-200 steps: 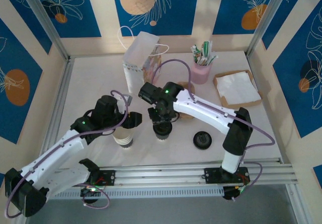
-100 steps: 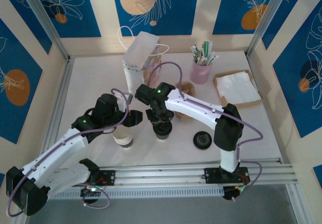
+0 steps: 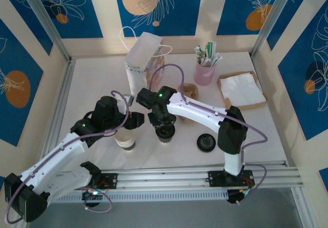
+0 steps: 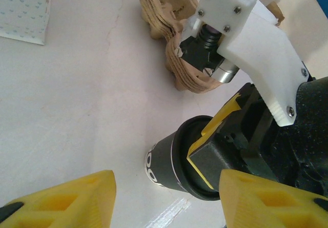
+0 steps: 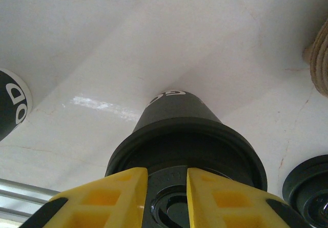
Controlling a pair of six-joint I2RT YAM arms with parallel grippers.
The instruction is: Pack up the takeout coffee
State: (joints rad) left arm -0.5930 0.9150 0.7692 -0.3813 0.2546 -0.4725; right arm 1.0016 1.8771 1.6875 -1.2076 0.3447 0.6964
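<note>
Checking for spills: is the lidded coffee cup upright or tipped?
Upright: the coffee cup stands base-down on the table, black lid on top.

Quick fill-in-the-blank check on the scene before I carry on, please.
The right gripper is over the coffee cup, at its black ___.
The left gripper has its jaws ___, gripping nothing.
A loose lid lies to the coffee cup's ___.
The paper bag stands ___.
Missing words: lid; open; right; upright.
</note>
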